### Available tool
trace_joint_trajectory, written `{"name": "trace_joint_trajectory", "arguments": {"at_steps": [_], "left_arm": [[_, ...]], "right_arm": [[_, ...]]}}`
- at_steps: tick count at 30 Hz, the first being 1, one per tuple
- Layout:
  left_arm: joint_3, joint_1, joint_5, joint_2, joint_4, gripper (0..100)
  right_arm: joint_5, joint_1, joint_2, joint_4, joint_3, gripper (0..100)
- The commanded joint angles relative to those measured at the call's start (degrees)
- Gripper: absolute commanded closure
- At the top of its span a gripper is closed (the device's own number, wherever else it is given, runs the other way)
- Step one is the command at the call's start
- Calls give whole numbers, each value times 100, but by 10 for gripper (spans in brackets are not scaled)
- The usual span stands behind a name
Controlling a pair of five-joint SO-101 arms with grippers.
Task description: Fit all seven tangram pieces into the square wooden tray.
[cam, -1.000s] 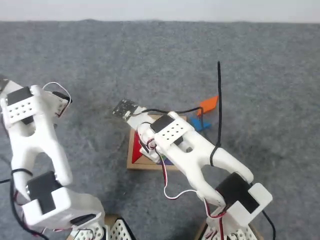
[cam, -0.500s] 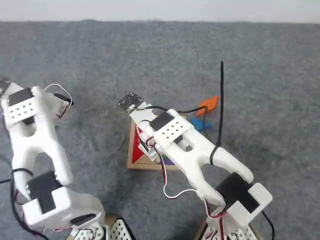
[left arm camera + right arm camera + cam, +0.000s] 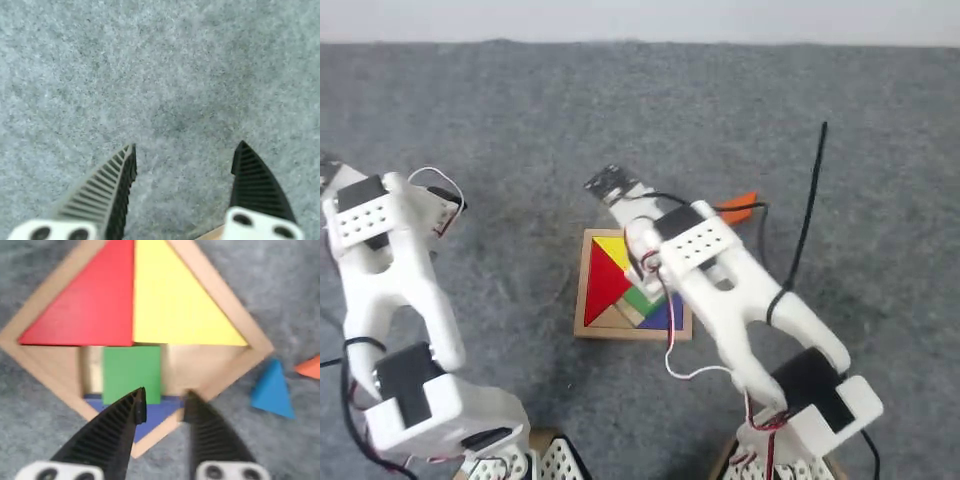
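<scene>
Tray (image 3: 232,310) contains red triangle (image 3: 90,305), yellow triangle (image 3: 175,305), green square (image 3: 131,372) and dark blue piece (image 3: 156,411). Right gripper (image 3: 164,396) is slightly parted and empty. Left gripper (image 3: 185,150) is released.

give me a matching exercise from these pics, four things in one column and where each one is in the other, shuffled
1 green square
2 light blue triangle
3 left gripper
4 right gripper

a open over bare carpet
b on the carpet beside the wooden tray
c above the dark blue piece in the tray
d in the tray, against the red triangle and yellow triangle

Pairs: 1-d, 2-b, 3-a, 4-c
</scene>
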Motion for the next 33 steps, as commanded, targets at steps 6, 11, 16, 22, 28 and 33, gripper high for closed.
{"name": "trace_joint_trajectory", "arguments": {"at_steps": [6,11,16,22,28,33], "left_arm": [[-48,53,53,-53,-79,706],[-40,53,53,-53,-79,706],[-40,53,53,-53,-79,706],[-40,53,53,-62,-79,706],[-40,53,53,-62,-79,706],[-40,53,53,-62,-79,706]], "right_arm": [[114,-382,699,-180,-369,985],[105,-637,716,-145,-387,983],[114,-497,655,-127,-413,983],[123,-312,-365,163,-176,986],[730,347,-1323,-40,334,983],[440,1297,-1341,-382,220,982]]}}
